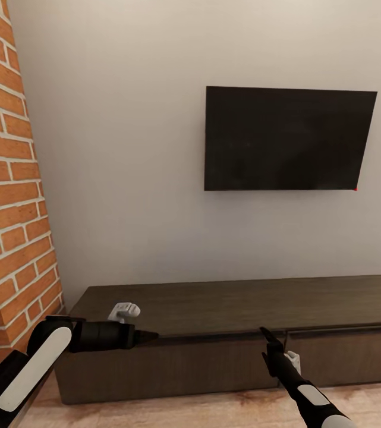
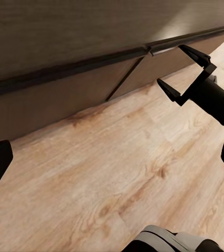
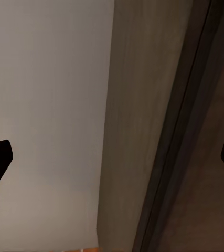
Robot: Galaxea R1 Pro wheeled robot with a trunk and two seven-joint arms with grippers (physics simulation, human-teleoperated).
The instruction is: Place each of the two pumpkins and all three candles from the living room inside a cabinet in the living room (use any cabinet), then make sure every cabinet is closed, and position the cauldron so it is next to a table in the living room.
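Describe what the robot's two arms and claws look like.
Both arms are matte black tubes with a glossy white elongated panel along the forearm. The left claw ends in dark pointed fingers. The right claw is a black fork of two tapered, sharp-tipped fingers on a rounded black wrist. A small white fitting sits beside each wrist.

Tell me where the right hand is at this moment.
In the head view the right hand sits low and right of centre, empty, fingers apart, before the dark-brown cabinet near the seam between two drawer fronts, under the wall television.
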